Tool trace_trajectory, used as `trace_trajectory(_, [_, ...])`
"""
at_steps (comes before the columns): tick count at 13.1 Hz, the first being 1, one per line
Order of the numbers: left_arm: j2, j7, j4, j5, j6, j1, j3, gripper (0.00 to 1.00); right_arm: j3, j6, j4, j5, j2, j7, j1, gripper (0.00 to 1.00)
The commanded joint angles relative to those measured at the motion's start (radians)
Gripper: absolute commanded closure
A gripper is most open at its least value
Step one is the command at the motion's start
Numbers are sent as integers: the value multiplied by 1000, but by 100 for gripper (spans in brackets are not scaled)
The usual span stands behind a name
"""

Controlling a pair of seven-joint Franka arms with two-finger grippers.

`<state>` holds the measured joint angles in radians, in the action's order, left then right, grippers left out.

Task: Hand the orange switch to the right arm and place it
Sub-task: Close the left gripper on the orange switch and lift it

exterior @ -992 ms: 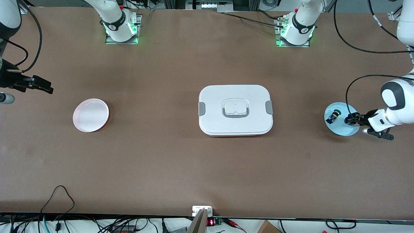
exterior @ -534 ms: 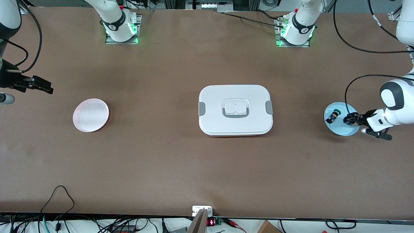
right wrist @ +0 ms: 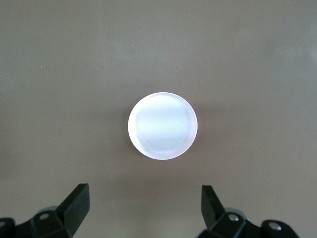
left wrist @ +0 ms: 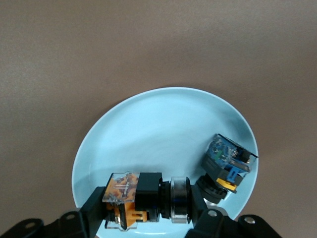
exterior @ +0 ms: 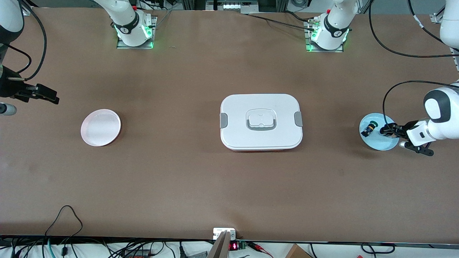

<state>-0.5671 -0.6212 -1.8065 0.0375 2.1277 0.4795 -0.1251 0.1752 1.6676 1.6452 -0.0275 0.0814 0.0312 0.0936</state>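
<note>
The left gripper (left wrist: 148,210), over the light blue plate (exterior: 373,143), clamps the orange switch (left wrist: 143,198) between its fingers, while the right gripper (right wrist: 146,206) waits spread wide above the pink plate (right wrist: 162,125).

Right pincer (right wrist: 146,208) fingers cropped by the wrist view's edge; right arm mostly off-frame

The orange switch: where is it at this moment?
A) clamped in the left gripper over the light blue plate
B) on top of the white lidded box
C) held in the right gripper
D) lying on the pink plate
A: the left wrist view shows the orange switch pinched between the shut fingers of the left gripper over the light blue plate, beside the black-and-blue switch.
</note>
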Motion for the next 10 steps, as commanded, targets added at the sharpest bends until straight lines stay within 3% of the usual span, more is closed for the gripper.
trace_trajectory(1, [20, -11, 2, 2, -28, -9, 4, 100, -2, -5, -11, -2, 1, -17, -2, 0])
trace_trajectory(6, [21, -32, 61, 2, -38, -7, 2, 100, -2, -3, -11, -3, 3, -17, -5, 0])
trace_trajectory(10, [21, -74, 143, 1, -115, -7, -59, 100, -2, -2, -11, -2, 5, -17, -5, 0])
